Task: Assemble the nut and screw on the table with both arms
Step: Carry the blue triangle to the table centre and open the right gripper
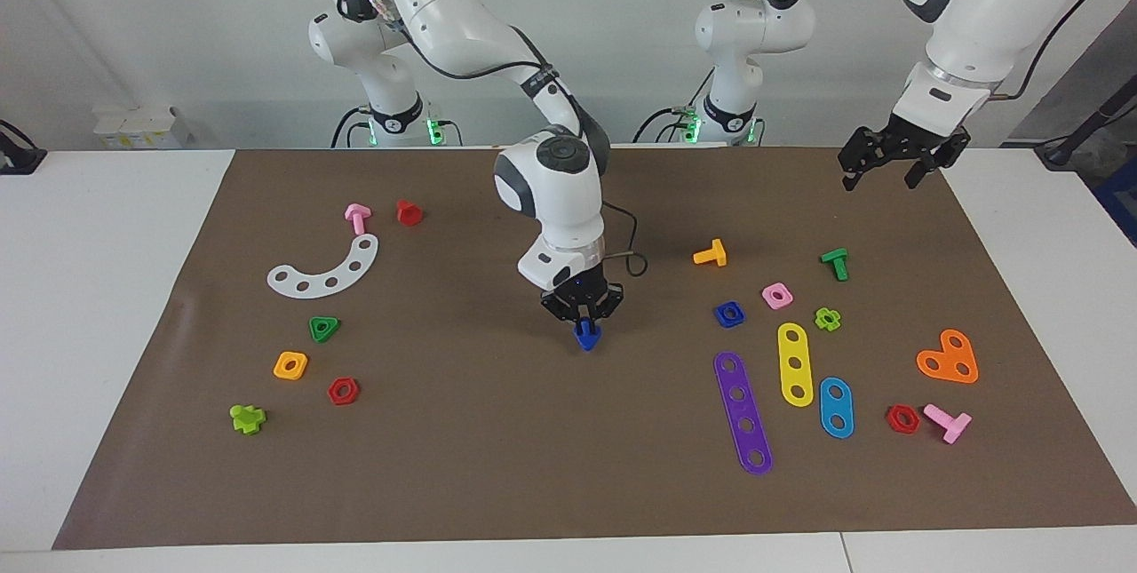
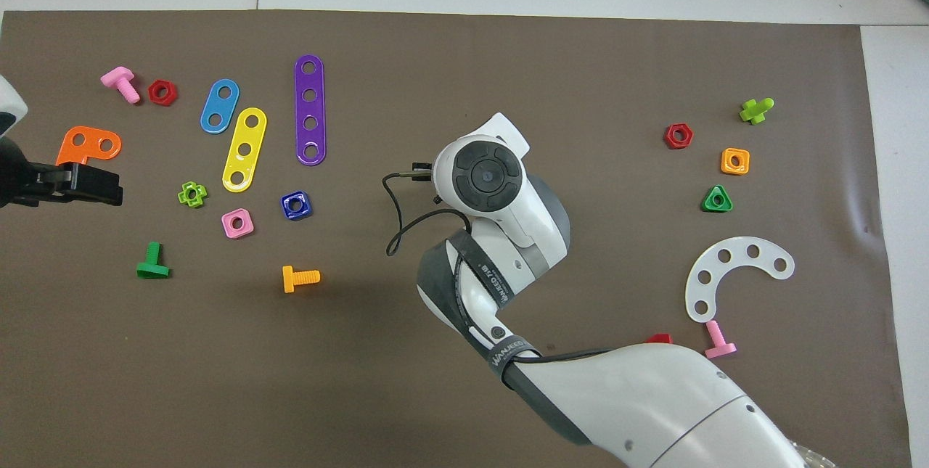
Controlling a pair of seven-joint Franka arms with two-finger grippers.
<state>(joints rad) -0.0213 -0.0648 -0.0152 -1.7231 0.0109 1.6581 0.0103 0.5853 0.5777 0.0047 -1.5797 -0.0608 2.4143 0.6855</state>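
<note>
Gripping the blue triangular-headed screw [image 1: 586,338], the right claw [image 1: 583,322] points down; left claw [image 1: 899,166] open.

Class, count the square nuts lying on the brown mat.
3. The blue nut and the pink nut lie side by side toward the left arm's end; the orange-yellow nut lies toward the right arm's end, beside the green triangular nut. None seems hidden.
</note>
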